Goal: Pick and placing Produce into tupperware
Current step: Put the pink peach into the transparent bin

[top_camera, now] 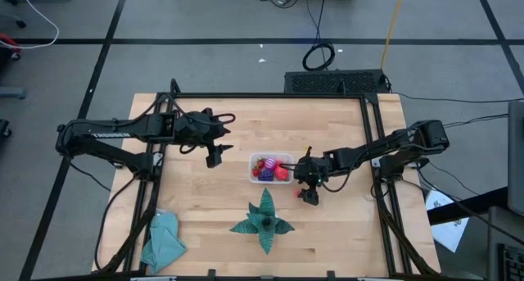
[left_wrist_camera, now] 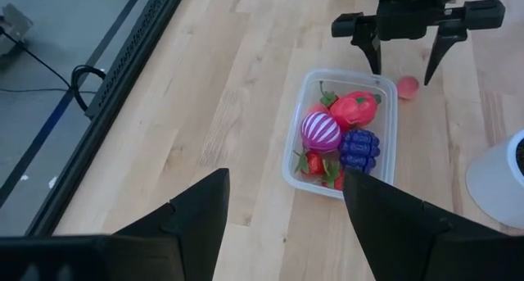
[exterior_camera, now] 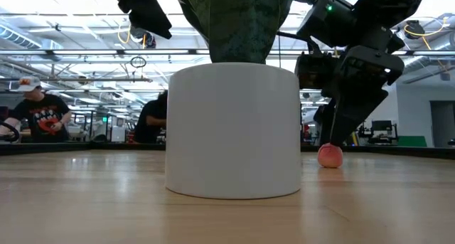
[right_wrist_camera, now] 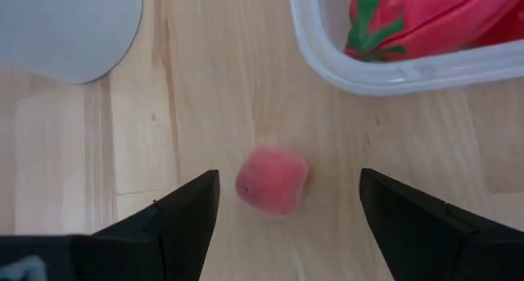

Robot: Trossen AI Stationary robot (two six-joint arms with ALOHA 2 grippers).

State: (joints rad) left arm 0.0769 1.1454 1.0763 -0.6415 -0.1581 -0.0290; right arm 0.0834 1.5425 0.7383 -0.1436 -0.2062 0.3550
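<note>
my right gripper (right_wrist_camera: 282, 207) hangs with its fingers apart and nothing between them, low over the desk (top_camera: 213, 207) just to the right of the tupperware (top_camera: 271, 168). in the right wrist view the small pink fruit (right_wrist_camera: 272, 180) lies on the bare wood directly ahead, centred in the gap between the two fingers but not yet touched by either. that is the relation i am steering by: the fruit is straight in front of the open gripper, so i judge a short drop and a squeeze would take it. it is nearly round, so i see no long axis to line up with.

my left gripper (top_camera: 214, 156) waits, also open and empty, above the desk well to the left of the tupperware; the right arm is plainly the nearer one.

the loose fruit looks soft peach-pink, smooth, and sits just beside the container's clear wall, between it and the white pot (left_wrist_camera: 499, 179). inside the tupperware i see a striped magenta ball (left_wrist_camera: 321, 131), a purple grape-like piece (left_wrist_camera: 359, 148) and red strawberry-like pieces (left_wrist_camera: 354, 109), packed close. the green leafy plant (top_camera: 263, 219) stands nearer on the desk.
</note>
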